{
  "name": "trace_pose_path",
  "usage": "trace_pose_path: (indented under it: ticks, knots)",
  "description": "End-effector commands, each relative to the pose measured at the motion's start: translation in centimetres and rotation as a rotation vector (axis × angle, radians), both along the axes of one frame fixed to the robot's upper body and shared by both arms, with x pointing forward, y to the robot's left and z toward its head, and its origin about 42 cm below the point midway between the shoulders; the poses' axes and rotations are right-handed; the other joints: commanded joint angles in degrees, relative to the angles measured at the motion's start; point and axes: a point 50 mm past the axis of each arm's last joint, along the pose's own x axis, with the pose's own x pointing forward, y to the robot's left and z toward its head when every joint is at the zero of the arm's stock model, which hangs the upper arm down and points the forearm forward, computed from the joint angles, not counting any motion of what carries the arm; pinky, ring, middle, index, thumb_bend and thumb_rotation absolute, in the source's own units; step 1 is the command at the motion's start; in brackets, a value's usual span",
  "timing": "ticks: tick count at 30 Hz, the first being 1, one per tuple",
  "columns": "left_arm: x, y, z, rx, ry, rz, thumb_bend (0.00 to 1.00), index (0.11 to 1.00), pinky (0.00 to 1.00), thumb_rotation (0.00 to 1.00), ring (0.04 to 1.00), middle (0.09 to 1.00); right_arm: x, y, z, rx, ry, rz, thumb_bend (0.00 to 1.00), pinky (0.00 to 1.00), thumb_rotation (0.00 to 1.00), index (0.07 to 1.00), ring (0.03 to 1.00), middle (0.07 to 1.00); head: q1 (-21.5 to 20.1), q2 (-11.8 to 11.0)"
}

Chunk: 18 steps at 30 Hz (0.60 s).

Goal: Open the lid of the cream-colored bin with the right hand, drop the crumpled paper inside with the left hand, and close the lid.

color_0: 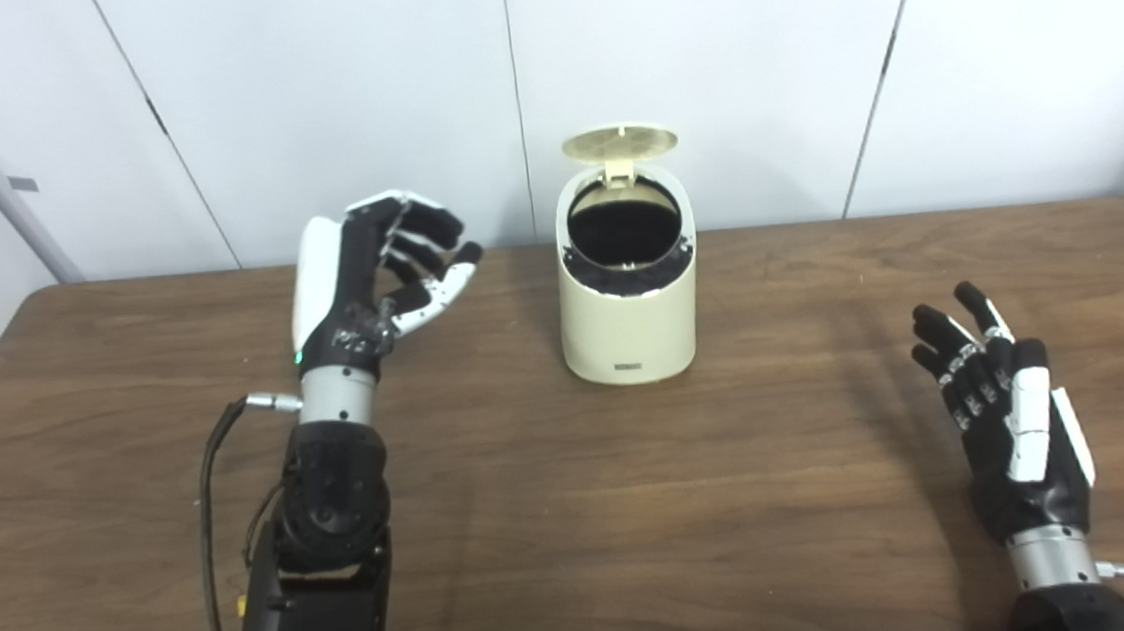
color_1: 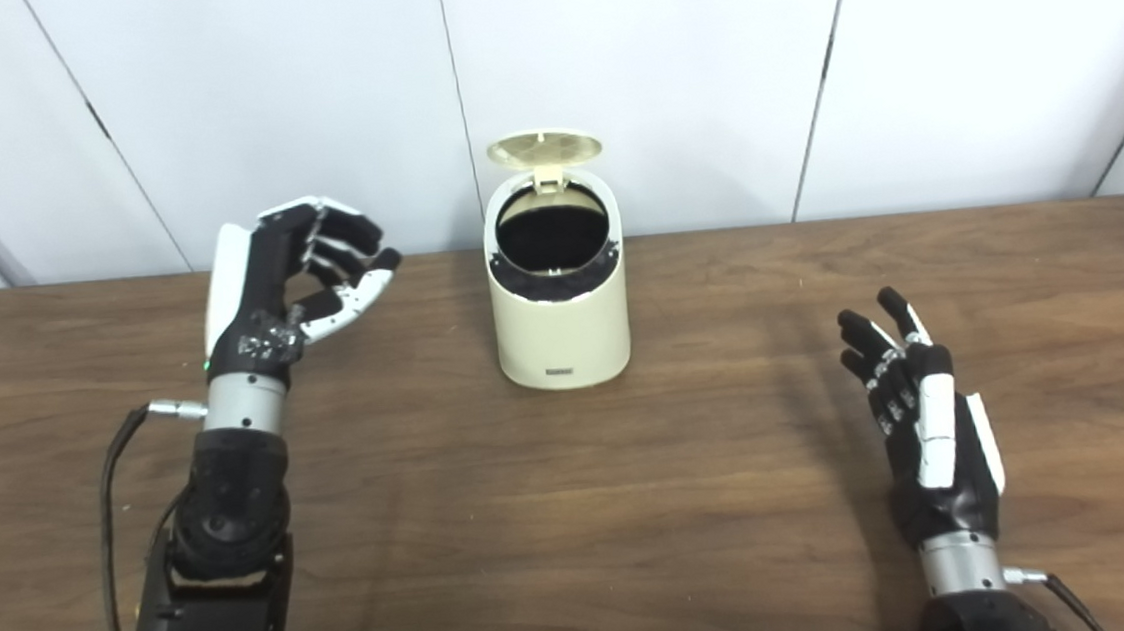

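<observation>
The cream-colored bin (color_0: 629,295) sits at the centre of the frame, a little above the middle, standing upright on the wooden tabletop (color_0: 578,515) near its far edge. Its lid (color_0: 620,142) is tipped up and back on the rear hinge, standing open above the dark mouth, so the opening faces the camera and is free for a drop from above.

Over at middle left, the left hand (color_0: 388,269) is lifted off the tabletop on a raised forearm, fingers curled loosely inward toward the thumb but with gaps between them. No crumpled paper shows in that hand, and none lies anywhere on the tabletop in either view. It may be down in the dark of the bin, but the interior is too black to tell. The hand stands beside the bin, well apart from it, not over the mouth.

Lower right now: the right hand (color_0: 1006,411) is low near the tabletop, palm turned inward, fingers (color_0: 944,331) spread and pointing up the frame toward the far wall. It holds nothing, and it sits well apart from the bin.

By my reading, the open lid and the absence of the paper suggest that the drop is done and closing is what remains. That falls to the right hand, which would need to travel up and left across the frame to reach the lid's top edge and press it forward and down.
</observation>
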Motion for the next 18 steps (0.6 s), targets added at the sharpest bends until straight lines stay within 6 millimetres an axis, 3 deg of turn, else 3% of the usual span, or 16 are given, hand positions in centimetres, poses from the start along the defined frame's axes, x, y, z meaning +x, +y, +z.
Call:
trace_pose_path:
  ticks: [1, 3, 10, 11, 12, 17, 18]
  knots:
    - [-0.1, 0.6, 1.4, 0.003, -0.043, 0.009, 0.5, 0.478, 0.44, 0.0, 0.454, 0.509, -0.9, -0.2, -2.0, 0.016, 0.07, -0.001, 0.51, 0.89, 1.0, 0.931, 0.891, 0.835, 0.03, 0.02]
    - [-0.4, 1.0, 1.0, -0.005, -0.02, 0.015, 0.5, 0.483, 0.49, 0.0, 0.471, 0.498, -0.9, -0.3, -2.0, 0.018, 0.071, -0.001, 0.52, 0.9, 1.0, 0.925, 0.89, 0.83, -0.03, 0.09]
    - [-1.6, 2.5, -1.0, -0.123, 0.039, -0.01, 0.5, 0.519, 0.43, 0.0, 0.428, 0.499, -0.9, -0.3, -1.8, 0.007, 0.058, 0.003, 0.52, 0.91, 1.0, 0.929, 0.905, 0.846, -0.18, 0.33]
    - [-1.8, 2.8, -1.4, -0.133, 0.056, -0.016, 0.51, 0.509, 0.45, 0.0, 0.489, 0.497, -0.9, -0.2, -1.8, 0.016, 0.058, 0.002, 0.53, 0.9, 0.99, 0.924, 0.899, 0.842, -0.21, 0.4]
    - [-1.9, 2.9, -1.7, -0.139, 0.068, -0.02, 0.51, 0.503, 0.47, 0.03, 0.526, 0.558, -0.9, -0.2, -1.7, 0.021, 0.058, 0.001, 0.53, 0.91, 0.98, 0.924, 0.899, 0.842, -0.21, 0.4]
    - [-2.9, 3.8, -3.1, -0.21, 0.12, -0.057, 0.5, 0.498, 0.55, 0.07, 0.609, 0.657, -0.9, -0.2, -1.6, 0.013, 0.054, 0.002, 0.52, 0.9, 1.0, 0.931, 0.897, 0.842, -0.15, 0.7]
    - [-3.0, 3.9, -3.2, -0.219, 0.123, -0.067, 0.51, 0.611, 0.57, 0.17, 0.631, 0.675, -0.9, -0.2, -1.6, 0.014, 0.054, 0.002, 0.51, 0.9, 1.0, 0.929, 0.897, 0.843, -0.15, 0.7]
